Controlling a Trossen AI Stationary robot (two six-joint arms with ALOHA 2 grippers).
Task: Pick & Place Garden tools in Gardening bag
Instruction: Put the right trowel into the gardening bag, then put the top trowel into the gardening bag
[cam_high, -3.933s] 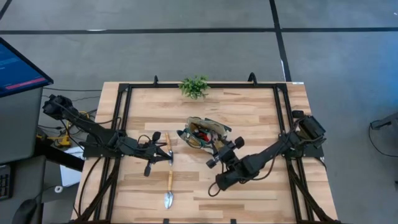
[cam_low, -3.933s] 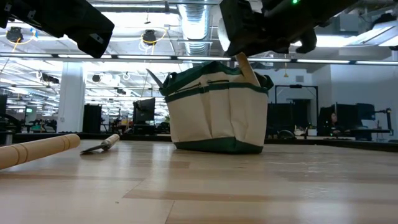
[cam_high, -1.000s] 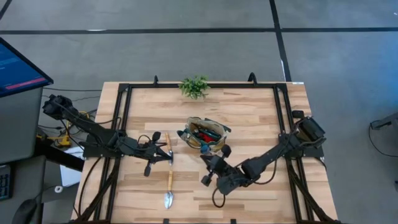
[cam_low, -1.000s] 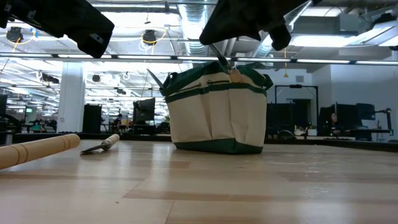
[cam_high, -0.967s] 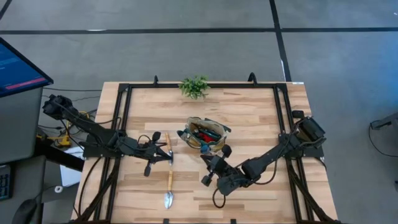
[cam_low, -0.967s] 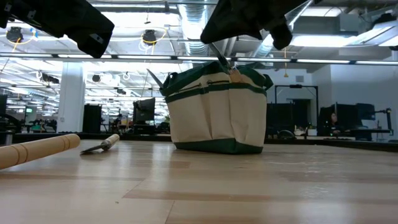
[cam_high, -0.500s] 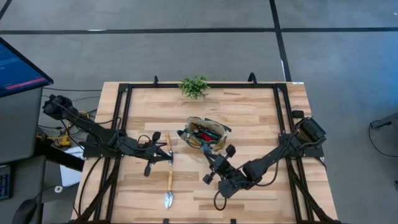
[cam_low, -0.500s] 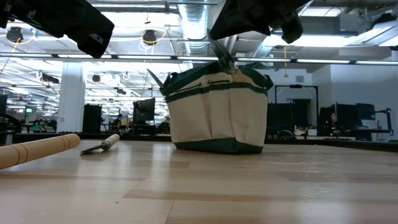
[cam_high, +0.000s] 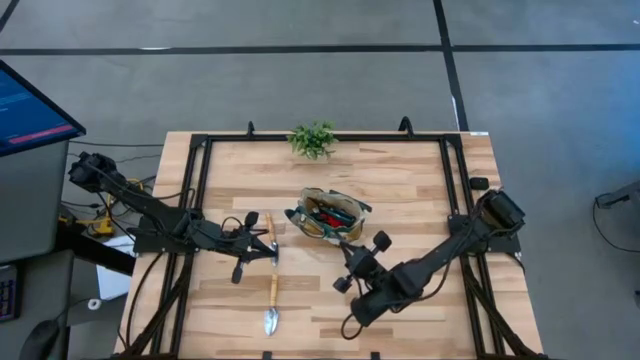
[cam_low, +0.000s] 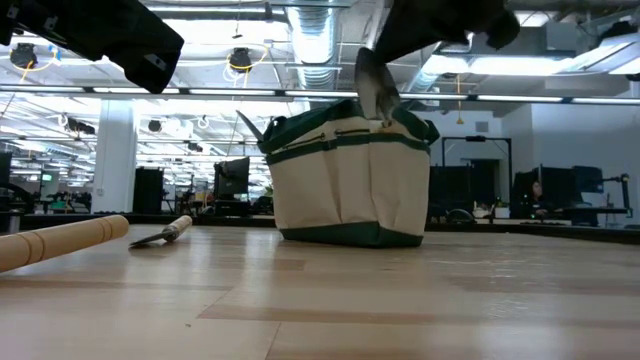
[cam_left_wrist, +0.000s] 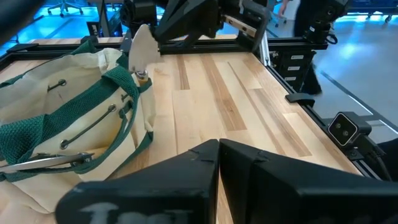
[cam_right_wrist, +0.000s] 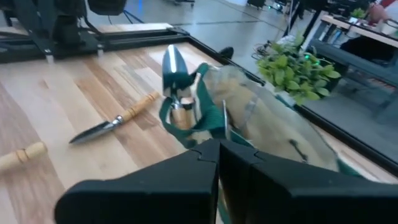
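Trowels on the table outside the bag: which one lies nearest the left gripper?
The upper trowel, right beside the left gripper; the lower one lies nearer the table's front edge.

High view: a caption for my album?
Tan fabric gardening bag with tools; wooden-handled silver trowel on wooden table.

I see the tan, green-trimmed bag (cam_high: 328, 218) upright mid-table holding tools; two wooden-handled trowels (cam_high: 271, 297) lie left of it.
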